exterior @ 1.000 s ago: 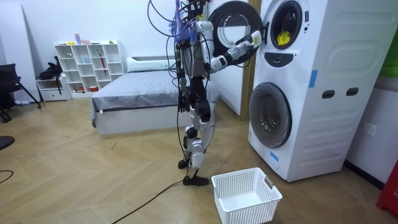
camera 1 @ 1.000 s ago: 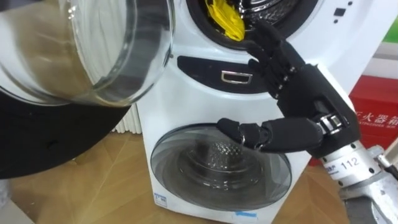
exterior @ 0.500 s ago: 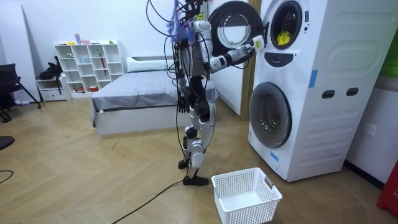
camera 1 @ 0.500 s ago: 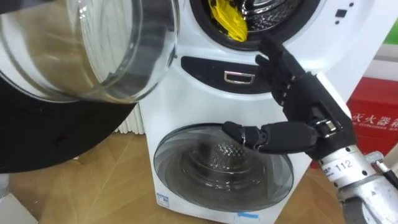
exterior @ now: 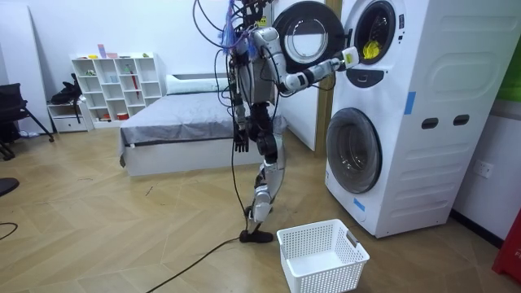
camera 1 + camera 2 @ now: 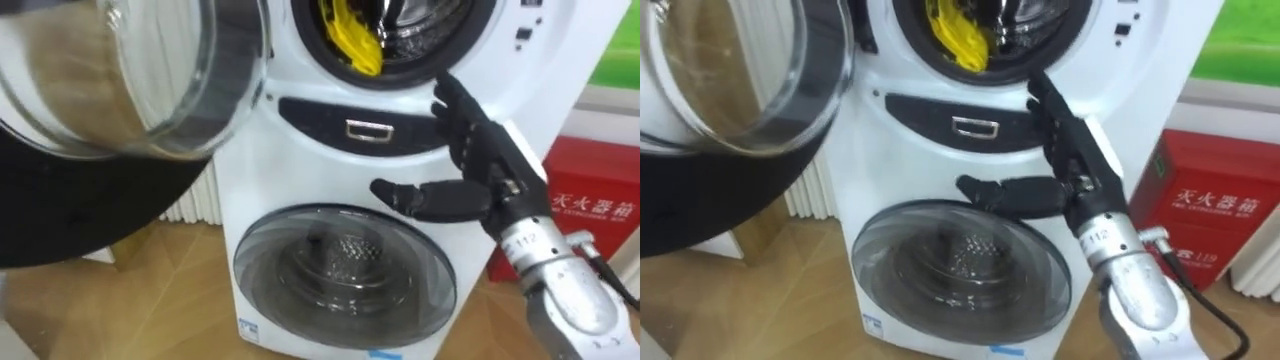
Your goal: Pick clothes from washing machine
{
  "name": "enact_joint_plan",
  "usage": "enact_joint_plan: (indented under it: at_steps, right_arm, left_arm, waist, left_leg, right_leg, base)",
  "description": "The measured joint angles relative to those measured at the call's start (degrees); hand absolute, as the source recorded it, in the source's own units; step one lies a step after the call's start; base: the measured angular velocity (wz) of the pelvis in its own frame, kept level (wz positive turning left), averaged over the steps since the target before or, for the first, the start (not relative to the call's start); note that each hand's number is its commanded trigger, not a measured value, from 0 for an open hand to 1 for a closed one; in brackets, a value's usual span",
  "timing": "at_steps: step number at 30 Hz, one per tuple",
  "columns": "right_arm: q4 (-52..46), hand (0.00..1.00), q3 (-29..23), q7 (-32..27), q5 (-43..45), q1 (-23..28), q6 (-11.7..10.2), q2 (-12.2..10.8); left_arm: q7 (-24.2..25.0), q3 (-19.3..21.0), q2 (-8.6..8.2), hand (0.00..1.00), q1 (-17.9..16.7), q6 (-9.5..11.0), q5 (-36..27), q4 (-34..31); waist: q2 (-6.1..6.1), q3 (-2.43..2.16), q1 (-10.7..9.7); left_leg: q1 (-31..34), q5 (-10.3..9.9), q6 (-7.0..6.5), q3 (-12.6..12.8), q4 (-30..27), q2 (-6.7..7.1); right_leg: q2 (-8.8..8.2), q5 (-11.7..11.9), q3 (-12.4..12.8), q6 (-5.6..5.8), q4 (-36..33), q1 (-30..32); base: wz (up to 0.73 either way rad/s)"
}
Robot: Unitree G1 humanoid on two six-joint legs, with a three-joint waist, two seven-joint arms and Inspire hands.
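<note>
While the right hand (image 6: 487, 172) is hovering spread and empty, centre right | yellow garment (image 6: 352, 40) is lying in the upper drum (image 6: 432, 20), top centre | risk: fingers striking the rim, or a shallow pinch dropping cloth.

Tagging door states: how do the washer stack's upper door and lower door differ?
Upper door is swung open to the robot's left; lower door is shut. Past the upper door's opening a yellow cloth lies in the drum; through the lower door only bare metal shows. The open right hand is just below the upper opening, above the lower door. Both are round with glass windows.
</note>
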State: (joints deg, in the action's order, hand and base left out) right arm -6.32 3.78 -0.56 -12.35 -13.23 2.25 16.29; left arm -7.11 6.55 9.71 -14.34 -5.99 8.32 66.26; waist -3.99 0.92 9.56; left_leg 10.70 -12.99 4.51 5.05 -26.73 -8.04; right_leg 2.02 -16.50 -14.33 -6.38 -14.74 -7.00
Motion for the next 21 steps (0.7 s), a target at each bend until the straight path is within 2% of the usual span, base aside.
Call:
enact_joint_plan:
  at_steps: [1,2,3,6,8,9,10,11,12,13,15,16,17,18,19,20,21]
  right_arm:
    - [-0.04,0.00,0.04,-0.33,-0.28,-0.25,0.01,-0.25]
    - [-0.05,0.00,0.66,-0.63,-0.94,-0.26,0.02,-0.92]
    - [-0.16,0.00,1.02,-0.46,-1.40,-0.56,0.01,-0.68]
    - [-0.12,0.00,1.28,-0.58,-1.30,-3.23,0.08,-0.45]
    - [-0.23,0.00,1.21,-0.84,-1.38,-3.82,0.08,-0.41]
    - [-0.33,0.00,1.20,-1.34,-1.30,-3.81,0.08,-0.29]
    - [-0.35,0.00,1.18,-1.59,-1.27,-3.81,0.08,-0.13]
    - [-0.40,0.00,1.19,-2.00,-1.12,-3.78,0.09,-0.10]
    - [-0.77,0.00,1.22,-2.20,-0.74,-3.67,0.16,-0.09]
    - [-0.89,0.00,1.23,-2.29,-0.61,-3.67,0.16,-0.09]
    - [-0.92,0.00,0.48,-2.66,-0.20,-3.56,0.20,0.07]
    - [-0.91,0.00,0.12,-2.92,-0.10,-3.56,0.20,0.16]
    - [-0.91,0.00,-0.56,-3.36,-0.13,-3.56,0.20,0.57]
    - [-0.90,0.00,-0.68,-3.87,0.10,-3.56,0.08,1.19]
    - [-0.87,0.00,-0.66,-3.95,0.14,-3.51,0.08,1.23]
    - [-0.70,0.00,-0.65,-4.01,0.52,-3.26,-0.30,1.24]
    - [0.13,0.00,-0.71,-4.22,1.58,-2.35,-0.95,1.29]
  left_arm:
    - [-0.04,0.00,0.12,0.00,-0.13,-0.10,-0.03,0.05]
    - [-0.12,0.04,0.60,0.00,-0.85,-0.29,-0.10,0.10]
    - [-0.12,0.02,0.71,0.00,-1.03,-0.44,-0.07,0.38]
    - [0.23,-0.05,-0.07,0.00,-0.76,-0.19,-0.12,0.63]
    - [0.41,0.05,0.00,0.00,-1.00,-0.36,-0.48,0.24]
    - [0.47,0.04,-0.02,0.00,-1.05,-0.47,-0.52,0.08]
    - [0.55,0.03,-0.07,0.00,-0.61,-0.56,-0.50,0.10]
    - [0.61,0.03,0.01,0.00,0.08,-0.71,-0.41,0.09]
    - [0.62,-0.12,0.02,0.00,0.64,-0.74,-0.66,0.02]
    - [0.64,-0.21,0.02,0.00,0.93,-0.77,-0.78,0.02]
    - [1.21,-0.99,0.09,0.00,2.02,-0.96,-0.33,-0.32]
    - [1.26,-1.17,0.14,0.00,2.42,-0.97,-0.32,-0.36]
    - [1.33,-1.17,0.40,0.00,3.34,-1.05,-0.31,-0.40]
    - [1.31,-1.17,0.84,0.00,4.09,-1.05,-0.23,-0.59]
    - [1.26,-1.24,1.06,0.00,4.28,-1.05,-0.20,-0.68]
    - [1.08,-1.43,1.31,0.00,4.85,-1.12,-0.18,-0.90]
    - [0.65,-2.13,1.57,0.00,5.49,-1.06,-0.18,-1.23]
  waist:
    - [-0.22,-0.09,0.31]
    - [-0.93,-0.53,0.33]
    - [-1.86,-1.02,-0.19]
    - [-2.06,-0.80,-0.86]
    - [-2.00,-0.83,-1.21]
    - [-2.01,-0.85,-1.46]
    - [-2.00,-0.83,-1.55]
    - [-1.62,-0.59,-1.84]
    - [-1.66,-0.66,-2.03]
    - [-1.32,-0.50,-2.28]
    - [-0.80,-0.46,-4.53]
    - [-0.66,-0.53,-4.63]
    - [-0.65,-0.53,-4.56]
    - [-1.09,-0.31,-4.53]
    - [-1.23,-0.38,-4.53]
    - [-1.32,-0.42,-4.74]
    - [-1.24,-0.48,-4.65]
  left_leg:
    - [0.50,2.52,-0.55,0.36,1.38,0.20]
    - [0.60,5.13,-0.93,0.59,2.83,1.03]
    - [-0.04,5.34,-1.23,0.48,3.54,2.05]
    - [-0.21,4.86,-1.80,0.93,1.90,3.00]
    - [-0.42,4.08,-2.02,1.02,2.14,3.46]
    - [-0.71,3.77,-2.24,1.08,2.65,3.89]
    - [-1.27,3.55,-2.26,1.26,2.98,4.00]
    - [-1.42,3.20,-2.43,1.71,3.26,4.61]
    - [-1.47,2.92,-2.86,2.20,3.38,4.96]
    - [-1.54,2.67,-3.15,2.76,3.21,5.12]
    - [-2.15,2.02,-4.28,2.93,4.11,6.90]
    - [-2.59,1.97,-4.70,2.99,4.51,7.33]
    - [-3.61,1.78,-5.47,3.09,5.36,8.37]
    - [-4.88,1.36,-6.29,3.21,5.92,9.57]
    - [-5.52,1.15,-6.70,3.22,6.12,9.95]
    - [-6.84,0.58,-7.59,3.42,6.23,10.77]
    - [-8.85,0.25,-8.13,3.03,6.75,11.08]
  right_leg:
    - [-0.16,-0.27,0.06,0.14,-0.04,-0.19]
    - [-0.82,-0.66,0.07,0.70,0.28,-0.73]
    - [-1.43,-0.84,-0.27,1.19,0.99,-1.25]
    - [-2.29,-0.34,-0.18,2.06,2.70,-3.01]
    - [-2.57,-0.40,-0.23,2.23,3.14,-3.51]
    - [-2.94,-0.73,-0.33,2.81,3.03,-3.70]
    - [-3.05,-0.78,-0.27,2.90,2.99,-3.88]
    - [-3.44,-1.04,-0.38,3.37,2.86,-3.83]
    - [-4.04,-1.48,-0.78,4.13,1.92,-3.71]
    - [-4.32,-1.70,-1.05,4.51,1.08,-3.62]
    - [-6.73,-3.25,-1.61,7.10,-5.80,-1.64]
    - [-7.54,-3.41,-1.62,7.40,-8.77,-0.70]
    - [-9.40,-3.45,-1.56,7.56,-14.78,1.42]
    - [-11.57,-3.20,-1.47,7.98,-20.27,3.20]
    - [-12.54,-2.90,-1.43,8.41,-22.67,3.67]
    - [-13.99,-1.55,-1.56,9.24,-26.13,4.12]
    - [-14.05,0.68,-1.40,9.51,-27.71,4.12]
  base:
    - [0.00]
    - [0.14]
    - [0.16]
    - [0.10]
    - [0.07]
    - [0.13]
    - [0.12]
    - [0.05]
    - [0.08]
    - [0.31]
    - [0.47]
    - [0.37]
    - [0.25]
    - [0.22]
    - [0.24]
    - [0.26]
    - [0.24]
